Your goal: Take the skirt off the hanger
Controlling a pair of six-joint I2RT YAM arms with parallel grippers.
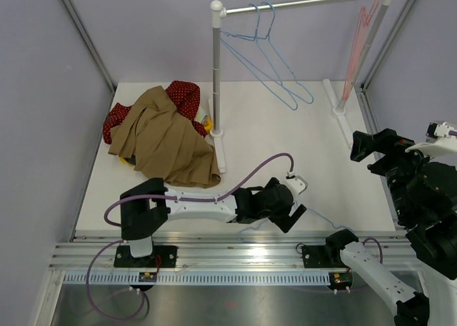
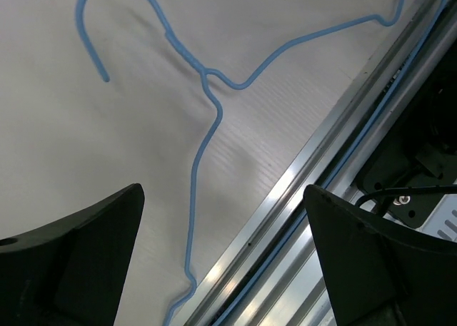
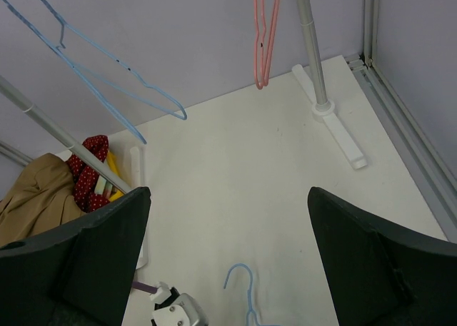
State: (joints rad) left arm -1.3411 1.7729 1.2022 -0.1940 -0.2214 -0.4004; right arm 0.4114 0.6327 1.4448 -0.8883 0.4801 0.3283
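Where: your skirt (image 1: 168, 137) lay heaped upper left, off the hanger (image 2: 207, 73).
Feel: looked soft and light; an edge fold suited your pinch.
Grippers: left gripper (image 2: 225, 262) and right gripper (image 3: 228, 258) both spread, empty.

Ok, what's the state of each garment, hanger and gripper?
Tan pleated skirt: off hanger, heaped.
Red polka-dot garment: crumpled under skirt.
Lone blue wire hanger: lying flat, bare.
Other blue wire hangers: hanging on metal rail, bare.
Pink hanger: hanging, bare.
Left gripper: open.
Right gripper: open.
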